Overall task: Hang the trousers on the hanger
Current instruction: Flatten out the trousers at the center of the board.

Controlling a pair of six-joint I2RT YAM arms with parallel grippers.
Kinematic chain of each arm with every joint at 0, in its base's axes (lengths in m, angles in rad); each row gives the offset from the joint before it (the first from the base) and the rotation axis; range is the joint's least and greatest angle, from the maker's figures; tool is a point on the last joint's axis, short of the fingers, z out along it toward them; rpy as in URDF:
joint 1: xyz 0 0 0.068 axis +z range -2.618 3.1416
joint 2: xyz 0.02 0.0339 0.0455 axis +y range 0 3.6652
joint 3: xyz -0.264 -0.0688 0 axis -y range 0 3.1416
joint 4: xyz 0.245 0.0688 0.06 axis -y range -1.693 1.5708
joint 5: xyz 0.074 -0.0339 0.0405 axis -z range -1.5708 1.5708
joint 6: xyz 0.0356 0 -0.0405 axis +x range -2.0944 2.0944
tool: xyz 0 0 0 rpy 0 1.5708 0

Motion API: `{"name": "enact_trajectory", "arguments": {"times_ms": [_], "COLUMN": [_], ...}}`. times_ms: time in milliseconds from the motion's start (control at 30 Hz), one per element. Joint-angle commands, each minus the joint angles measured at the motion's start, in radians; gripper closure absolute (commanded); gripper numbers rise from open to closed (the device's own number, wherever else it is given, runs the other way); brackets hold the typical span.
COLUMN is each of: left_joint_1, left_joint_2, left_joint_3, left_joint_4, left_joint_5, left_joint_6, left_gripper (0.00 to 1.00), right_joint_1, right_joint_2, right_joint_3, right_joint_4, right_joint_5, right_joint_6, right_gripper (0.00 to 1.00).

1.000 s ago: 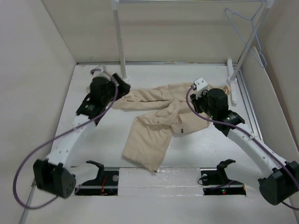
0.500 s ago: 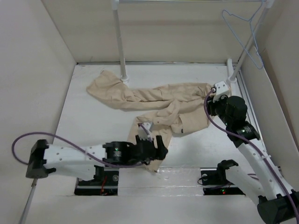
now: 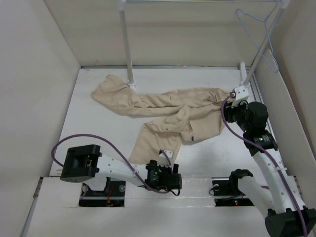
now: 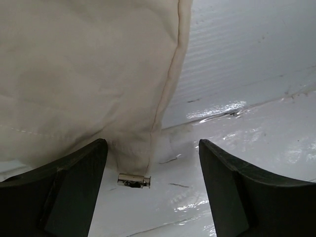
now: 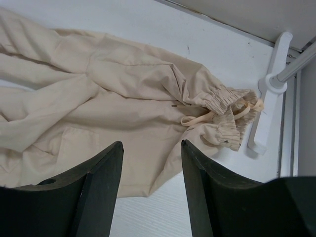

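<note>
Trousers point(image 3: 168, 111) lie flat on the tabletop point(image 3: 98, 138), long axis running from far-left corner to right edge, one leg bent toward the near edge. Waistband point(image 5: 224, 111) sits just ahead of the right gripper point(image 5: 151, 144), which is partly open and empty, nearer the hanger point(image 3: 250, 33) at the far-right corner. Left gripper point(image 4: 150, 145) is open and empty at the leg hem point(image 4: 133, 158).
</note>
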Motion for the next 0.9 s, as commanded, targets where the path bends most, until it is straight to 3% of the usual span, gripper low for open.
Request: {"name": "enact_trajectory", "arguments": {"times_ms": [0,133,167,200,233,333,367,467,633,700,733,767,800,833,867], "left_joint_1": [0.008,0.017,0.026,0.036,0.046,0.056,0.056,0.095,0.293,0.293,0.293,0.293,0.293,0.293,0.293], "left_joint_2": [-0.027,0.037,0.051,0.065,0.059,-0.047,-0.096,-0.332,-0.749,-0.879,-0.906,-0.926,-0.928,-0.885,-0.854], "left_joint_3": [-0.033,-0.005,-0.001,-0.002,-0.004,-0.017,-0.016,0.012,0.097,0.181,0.202,0.216,0.228,0.258,0.259], "left_joint_4": [0.048,0.016,-0.015,-0.032,-0.05,-0.196,-0.31,-0.487,-0.529,-0.517,-0.496,-0.453,-0.455,-0.548,-0.663], "left_joint_5": [-0.034,-0.047,-0.058,-0.07,-0.078,-0.15,-0.182,-0.302,-0.472,-0.533,-0.573,-0.568,-0.549,-0.557,-0.557], "left_joint_6": [-0.012,-0.002,-0.008,-0.019,-0.036,-0.143,-0.189,-0.278,-0.156,-0.063,-0.009,0.042,0.077,-0.017,-0.018], "left_gripper": [0.31,0.43,0.54,0.81,0.98,1.0,1.0,1.0,1.0,1.0,1.0,1.0,1.0,1.0,1.0], "right_joint_1": [-0.005,-0.005,-0.005,-0.005,-0.005,-0.005,-0.005,-0.005,-0.039,-0.062,-0.076,-0.102,-0.117,-0.152,-0.153], "right_joint_2": [-0.007,-0.005,-0.005,-0.007,-0.008,-0.021,-0.024,-0.051,-0.03,0.005,0.043,0.062,0.085,0.154,0.154], "right_joint_3": [-0.013,-0.023,-0.028,-0.031,-0.033,-0.049,-0.057,-0.103,-0.166,-0.181,-0.189,-0.216,-0.226,-0.227,-0.223], "right_joint_4": [0.05,0.073,0.073,0.07,0.065,0.057,0.057,0.07,0.045,0.051,0.063,0.114,0.134,0.161,0.174], "right_joint_5": [-0.066,-0.091,-0.086,-0.077,-0.052,-0.031,-0.017,0.049,0.211,0.206,0.199,0.19,0.186,0.176,0.176], "right_joint_6": [0.008,0.014,0.016,0.014,0.014,0.014,0.022,0.046,0.076,0.103,0.111,0.12,0.126,0.151,0.151], "right_gripper": [0.44,0.44,0.44,0.44,0.44,0.45,0.45,0.47,0.59,0.61,0.6,0.49,0.44,0.43,0.42]}}
